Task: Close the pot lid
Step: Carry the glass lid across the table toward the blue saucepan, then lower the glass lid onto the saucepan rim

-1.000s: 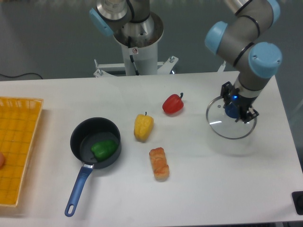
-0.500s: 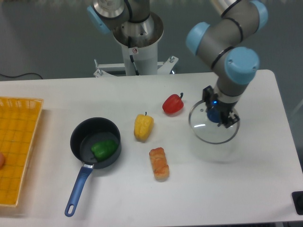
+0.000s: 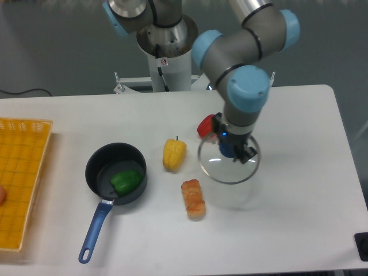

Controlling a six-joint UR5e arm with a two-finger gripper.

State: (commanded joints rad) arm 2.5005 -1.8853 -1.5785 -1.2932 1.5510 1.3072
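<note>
One gripper point(image 3: 231, 148) clamped on lid point(image 3: 229, 167) knob; pot point(image 3: 116, 173) uncovered, well apart.

No readable text, brand or number anywhere; only a small round red-and-white sticker point(image 3: 164, 61) on the arm's white base column beyond the table's far edge, its symbol too small to make out.

Yel. pepper point(image 3: 174, 154), bread point(image 3: 193, 199), basket point(image 3: 23, 178)
</note>
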